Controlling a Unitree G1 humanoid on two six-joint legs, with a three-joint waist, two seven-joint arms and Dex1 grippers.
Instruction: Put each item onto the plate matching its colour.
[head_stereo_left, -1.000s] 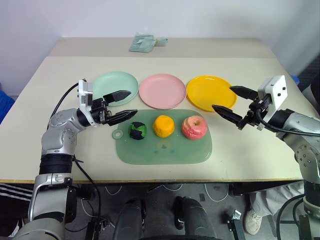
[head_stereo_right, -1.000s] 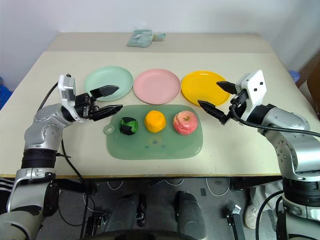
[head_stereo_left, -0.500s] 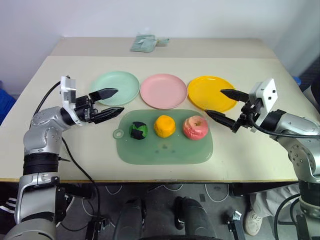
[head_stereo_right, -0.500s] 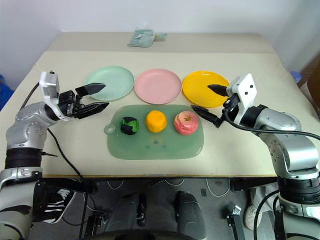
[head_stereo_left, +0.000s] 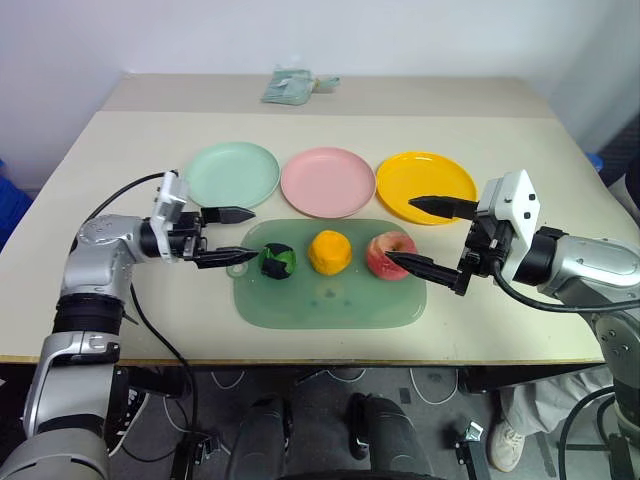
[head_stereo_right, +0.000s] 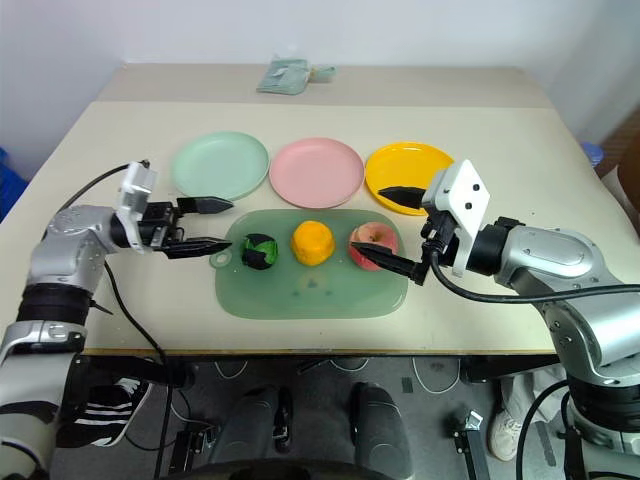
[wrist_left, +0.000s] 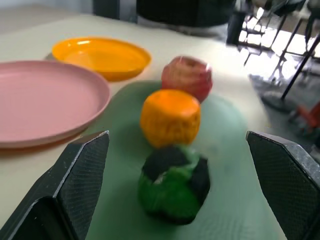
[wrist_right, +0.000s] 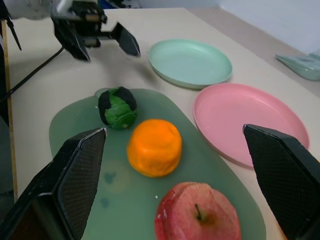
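Green mat (head_stereo_left: 330, 295) carries three items in a row: green ball (head_stereo_left: 276, 261) at left, orange (head_stereo_left: 327, 252) in the middle, apple (head_stereo_left: 389, 255) at right, with narrow gaps between them. Near half of mat bare. Left gripper (head_stereo_left: 232, 236) spread wide, just left of ball. Right gripper (head_stereo_left: 420, 237) spread wide, above and to the right of apple. Three plates (head_stereo_left: 328, 182) line the far side of the mat, all bare. Folded cloth (head_stereo_left: 290, 85) at far edge, well apart.

A beige table (head_stereo_left: 120, 160) carries three plates in a row: a mint green plate (head_stereo_left: 233, 174), a pink plate (head_stereo_left: 328, 181) and a yellow plate (head_stereo_left: 425, 186). Just in front of them lies a flat green mat (head_stereo_left: 330, 300). A crumpled greenish packet (head_stereo_left: 290, 85) sits near the far edge.
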